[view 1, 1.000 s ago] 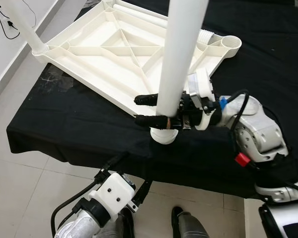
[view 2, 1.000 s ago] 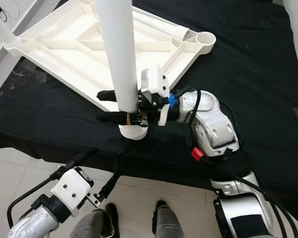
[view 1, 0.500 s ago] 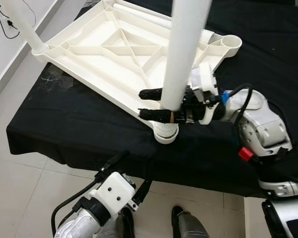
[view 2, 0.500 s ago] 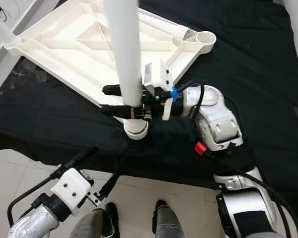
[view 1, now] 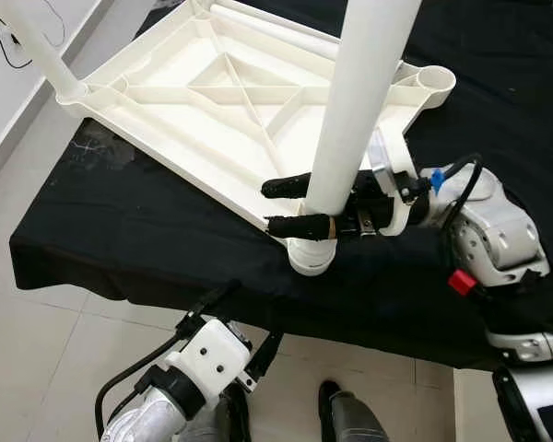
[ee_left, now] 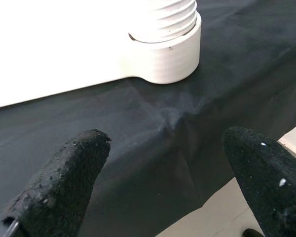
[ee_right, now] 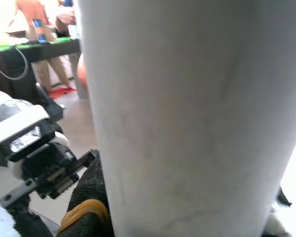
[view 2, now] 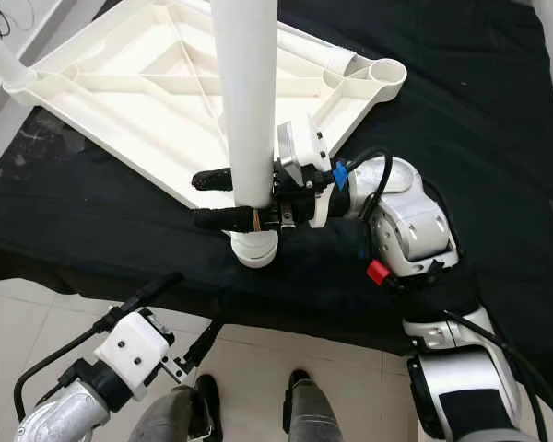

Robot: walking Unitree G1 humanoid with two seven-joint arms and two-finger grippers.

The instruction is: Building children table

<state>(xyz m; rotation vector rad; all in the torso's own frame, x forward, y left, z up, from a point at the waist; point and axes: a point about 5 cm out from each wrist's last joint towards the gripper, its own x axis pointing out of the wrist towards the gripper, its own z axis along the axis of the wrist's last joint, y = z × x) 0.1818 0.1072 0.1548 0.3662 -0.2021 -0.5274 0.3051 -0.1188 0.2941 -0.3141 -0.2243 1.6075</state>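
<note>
The white table top point(view 1: 194, 92) lies upside down on a black-covered surface. A white table leg point(view 1: 355, 110) stands upright in its near corner socket point(view 1: 310, 255). My right gripper point(view 1: 266, 206) is shut on this leg just above the socket, one black finger on each side. In the right wrist view the leg point(ee_right: 187, 113) is close up, with a finger point(ee_right: 89, 192) pressed against it. My left gripper point(view 1: 255, 311) hangs open at the surface's front edge. The left wrist view looks between its fingers point(ee_left: 74, 168) at the socket point(ee_left: 165, 54).
A second leg point(view 1: 37, 46) stands in the far left corner. Another leg point(view 1: 267, 28) lies along the top's far edge. The right corner socket point(view 1: 430, 81) has nothing in it. Tiled floor and my feet point(view 1: 350, 419) are below. People point(ee_right: 39, 29) stand in the background.
My right gripper rose a little on the leg, then came back down near the socket, its wrist turned. The leg and table top shifted slightly right. The left arm stayed still.
</note>
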